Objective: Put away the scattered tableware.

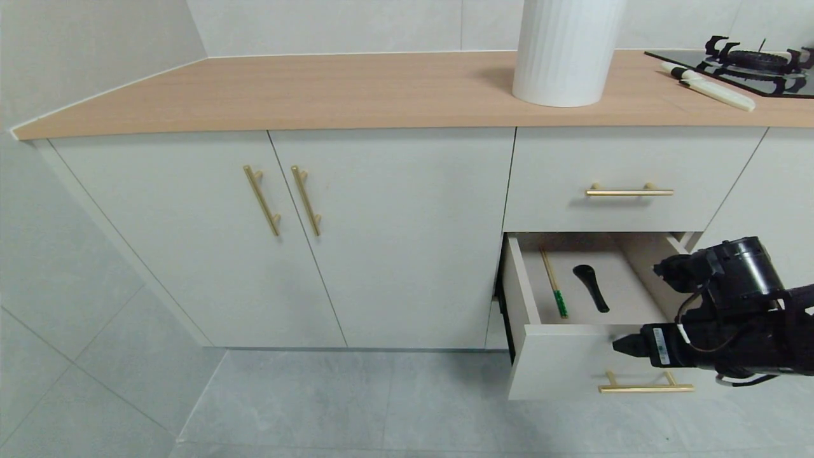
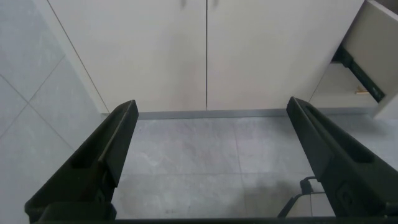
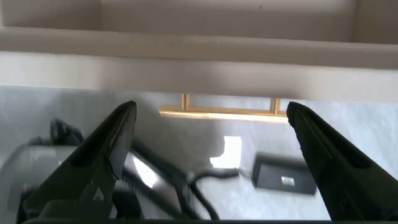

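The lower drawer (image 1: 559, 366) stands pulled out. Inside it lie a pair of wooden chopsticks (image 1: 552, 280) with green ends and a black spoon (image 1: 592, 287). My right gripper (image 1: 626, 345) hangs in front of the drawer's front panel, just above its gold handle (image 1: 645, 385). In the right wrist view this gripper (image 3: 211, 111) is open and holds nothing, with the drawer's top edge (image 3: 199, 62) and the handle (image 3: 227, 113) beyond it. My left gripper (image 2: 211, 107) is open and empty, low over the floor and facing the cabinet doors (image 2: 205, 50).
On the wooden counter (image 1: 318, 89) stand a white ribbed container (image 1: 563, 51), a white-handled knife (image 1: 709, 87) and a black stove (image 1: 753, 63) at the far right. The upper drawer (image 1: 629, 178) is closed. Grey tiled floor (image 1: 318, 401) spreads out to the left.
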